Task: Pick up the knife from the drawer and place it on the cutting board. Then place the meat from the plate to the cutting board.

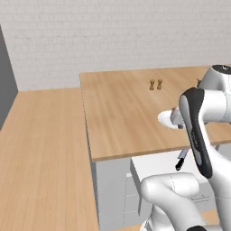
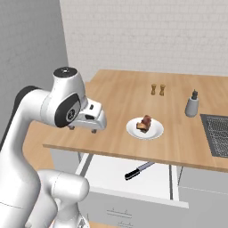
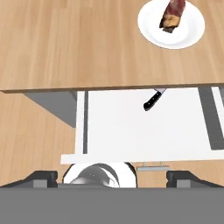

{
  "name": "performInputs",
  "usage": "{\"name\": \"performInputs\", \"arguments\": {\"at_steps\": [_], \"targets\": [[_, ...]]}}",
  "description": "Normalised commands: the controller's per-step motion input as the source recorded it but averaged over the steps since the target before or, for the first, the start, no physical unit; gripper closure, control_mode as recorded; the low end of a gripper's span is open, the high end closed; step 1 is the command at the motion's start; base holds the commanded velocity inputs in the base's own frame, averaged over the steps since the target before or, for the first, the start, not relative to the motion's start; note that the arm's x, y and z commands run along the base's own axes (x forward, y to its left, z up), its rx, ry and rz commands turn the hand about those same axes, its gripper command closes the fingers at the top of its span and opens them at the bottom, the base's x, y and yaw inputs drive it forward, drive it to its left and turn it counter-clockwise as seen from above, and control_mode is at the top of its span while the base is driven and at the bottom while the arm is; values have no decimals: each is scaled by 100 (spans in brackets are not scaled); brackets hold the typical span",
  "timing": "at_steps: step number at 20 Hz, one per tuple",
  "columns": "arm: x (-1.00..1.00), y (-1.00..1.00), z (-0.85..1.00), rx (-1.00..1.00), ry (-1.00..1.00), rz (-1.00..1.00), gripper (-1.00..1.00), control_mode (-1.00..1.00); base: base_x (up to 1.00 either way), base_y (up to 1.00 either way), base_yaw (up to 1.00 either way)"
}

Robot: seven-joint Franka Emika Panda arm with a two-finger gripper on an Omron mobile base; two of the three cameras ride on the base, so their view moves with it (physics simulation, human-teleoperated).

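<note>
Two small brown shakers (image 2: pixel 157 89) stand side by side near the back of a light wood desk (image 2: pixel 116 102). Nearer the front edge sits a white plate (image 2: pixel 144 129) with the meat (image 2: pixel 144 123), a reddish-brown chunk, lying on it. To the right of the plate stands a grey bottle (image 2: pixel 192 104) with a dark top, and beyond it a dark sink (image 2: pixel 218 133) is cut into the desk.

Below the front edge of the desk, the drawer (image 2: pixel 107 171) is pulled out, showing its white inside. The knife (image 2: pixel 139 170) lies in it on a slant, black handle toward the open front, its pale blade reaching back under the lip of the desk. Nothing touches the knife.

The white arm bends in front of the desk, and the hand (image 2: pixel 82 129) hangs high out by the open drawer's front, well apart from both the knife and the plate. In the hand view its two dark fingertips (image 3: pixel 41 178) sit far apart at the bottom corners, spread wide, with nothing between them.
</note>
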Motion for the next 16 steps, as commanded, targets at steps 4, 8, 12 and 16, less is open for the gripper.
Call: {"name": "performInputs", "arguments": {"at_steps": [4, 8, 12, 16], "targets": [[-8, 4, -36, -4, 0, 0, -100, -100, 0, 0, 0], [0, 15, -46, -4, 0, 0, -100, -100, 0, 0, 0], [0, 8, -36, -3, 0, 0, -100, -100, 0, 0, 0], [-7, 0, -24, -2, 0, 0, -100, -100, 0, 0, 0]]}}
